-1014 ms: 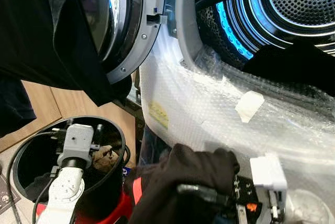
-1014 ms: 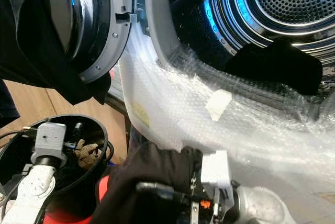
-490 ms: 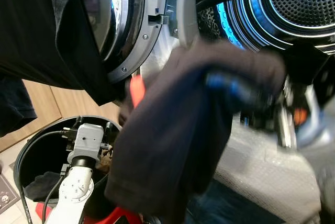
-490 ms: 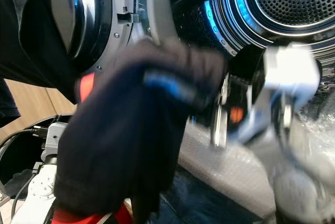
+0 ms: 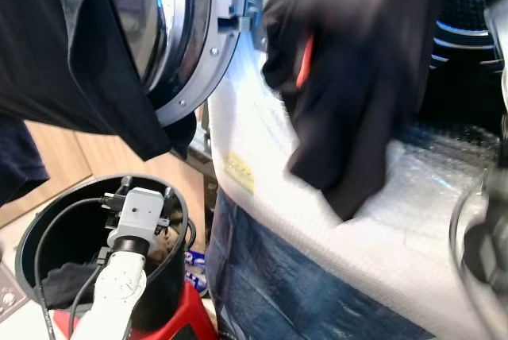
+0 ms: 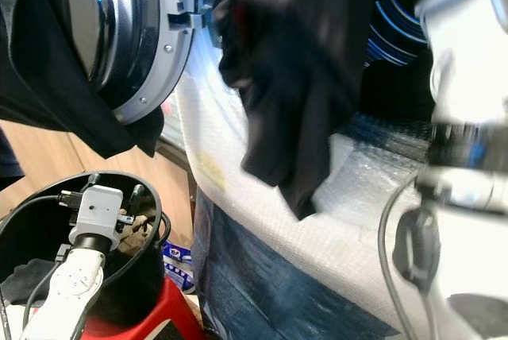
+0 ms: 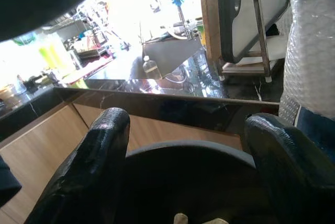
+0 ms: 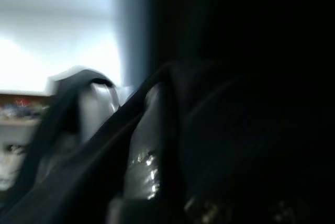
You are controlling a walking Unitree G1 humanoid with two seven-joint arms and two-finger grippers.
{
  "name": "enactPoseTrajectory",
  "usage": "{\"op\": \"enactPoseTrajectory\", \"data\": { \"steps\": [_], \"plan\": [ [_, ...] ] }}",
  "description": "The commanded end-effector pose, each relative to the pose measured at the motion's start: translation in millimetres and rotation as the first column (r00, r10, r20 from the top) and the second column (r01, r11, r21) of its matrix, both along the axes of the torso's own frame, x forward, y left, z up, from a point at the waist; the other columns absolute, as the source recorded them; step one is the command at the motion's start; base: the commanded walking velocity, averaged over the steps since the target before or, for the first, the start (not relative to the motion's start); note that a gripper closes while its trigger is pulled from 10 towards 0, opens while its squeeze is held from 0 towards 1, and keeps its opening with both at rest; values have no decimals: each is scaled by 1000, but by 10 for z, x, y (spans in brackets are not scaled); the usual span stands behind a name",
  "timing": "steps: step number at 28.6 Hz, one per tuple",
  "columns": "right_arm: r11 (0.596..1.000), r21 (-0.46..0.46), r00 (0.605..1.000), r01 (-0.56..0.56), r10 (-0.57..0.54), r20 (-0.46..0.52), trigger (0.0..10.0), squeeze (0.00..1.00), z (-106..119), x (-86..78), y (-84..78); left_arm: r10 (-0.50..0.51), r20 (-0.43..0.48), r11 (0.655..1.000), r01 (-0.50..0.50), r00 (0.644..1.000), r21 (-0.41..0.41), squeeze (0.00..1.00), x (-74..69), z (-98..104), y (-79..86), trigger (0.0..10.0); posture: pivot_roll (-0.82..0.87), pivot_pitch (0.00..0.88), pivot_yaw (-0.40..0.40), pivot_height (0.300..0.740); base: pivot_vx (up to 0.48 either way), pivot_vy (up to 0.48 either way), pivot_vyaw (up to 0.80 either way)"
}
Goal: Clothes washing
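Laundry transfer is under way at the open front of the bubble-wrapped white washing machine. A dark, limp garment with a red patch hangs blurred at the drum opening, its long axis running downward, the lower end hanging free in front of the wrapped machine front. The right arm stands just beside it on the right, clearly the nearer arm; its wrist view is smothered in dark cloth, and I cannot tell how its fingers stand. By my judgement the garment needs only to go inward, past the lip. The left gripper hovers over the round black laundry bucket, well apart, with fingers spread and empty. Another black garment hangs over the open round door.
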State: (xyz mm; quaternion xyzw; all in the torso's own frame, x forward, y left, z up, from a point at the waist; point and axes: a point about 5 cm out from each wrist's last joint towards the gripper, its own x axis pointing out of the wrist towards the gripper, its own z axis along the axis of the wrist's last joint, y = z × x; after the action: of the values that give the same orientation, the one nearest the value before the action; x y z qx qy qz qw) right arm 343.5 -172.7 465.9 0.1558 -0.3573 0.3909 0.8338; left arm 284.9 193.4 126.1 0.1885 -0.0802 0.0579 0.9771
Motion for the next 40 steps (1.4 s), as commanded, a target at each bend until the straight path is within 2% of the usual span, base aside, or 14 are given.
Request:
{"op": "enactPoseTrajectory", "data": {
  "steps": [1,3,4,7,8,13,15,16,18,21,27,28,29,40],
  "plan": [
    [994,21,994,107,-106,-16,0,0,148,49,-87,0,-8,1000,0,1000,-6,0,-7,-28,-14,10000,42,11,-68,740,0,0,0],
    [934,27,906,355,-337,-255,0,0,216,282,-227,-12,-14,1000,12,1000,-6,0,-15,-42,-45,10000,41,11,-64,740,0,0,0],
    [894,-16,854,447,-432,-290,0,0,212,323,-266,-10,-16,1000,10,1000,-9,0,-15,-45,-42,10000,40,11,-63,740,0,0,0],
    [578,-58,541,814,-791,-284,0,0,371,243,-627,-10,-15,1000,10,1000,-9,0,-16,-51,-52,10000,38,6,-69,740,0,0,0],
    [519,-63,484,853,-829,-280,0,0,390,223,-671,-7,-12,1000,7,1000,-11,0,-15,-49,-51,10000,37,9,-72,740,0,0,0],
    [540,-94,496,837,-819,-288,0,0,299,308,-555,-3,-8,1000,2,1000,-16,0,-17,-48,-65,10000,43,8,-72,740,0,0,0],
    [529,-131,472,839,-825,-309,0,0,172,383,-518,-6,-8,1000,6,1000,-18,0,-15,-48,-79,10000,45,8,-73,740,0,0,0],
    [543,-165,474,824,-818,-325,2510,0,82,434,-484,-9,-9,1000,8,1000,-16,0,-14,-47,-84,10000,48,8,-75,740,0,0,0],
    [558,-226,475,798,-815,-333,10000,0,-60,509,-423,-10,-10,1000,10,1000,-14,0,-13,-50,-84,10000,46,6,-76,740,0,0,0],
    [554,-368,471,747,-831,-294,10000,0,-344,633,-304,-16,-22,1000,15,1000,-14,0,-2,-67,-84,10000,40,6,-77,740,0,0,0],
    [522,-497,458,694,-852,-256,10000,4,-571,713,-208,-42,-25,999,41,999,-22,0,9,-62,-138,10000,37,8,-74,740,0,0,0],
    [513,-507,455,693,-856,-244,10000,353,-574,714,-205,-45,-26,999,45,999,-22,0,10,-62,-144,10000,37,8,-74,740,0,0,0],
    [504,-521,454,688,-860,-232,10000,1000,-582,717,-196,-50,-27,999,49,998,-22,0,10,-66,-154,10000,35,9,-76,740,0,0,0],
    [608,-432,513,666,-794,-326,10000,1000,-572,731,-47,-71,-35,997,70,997,-40,0,-4,-85,-226,10000,29,16,-92,740,0,0,0]
  ]
}}
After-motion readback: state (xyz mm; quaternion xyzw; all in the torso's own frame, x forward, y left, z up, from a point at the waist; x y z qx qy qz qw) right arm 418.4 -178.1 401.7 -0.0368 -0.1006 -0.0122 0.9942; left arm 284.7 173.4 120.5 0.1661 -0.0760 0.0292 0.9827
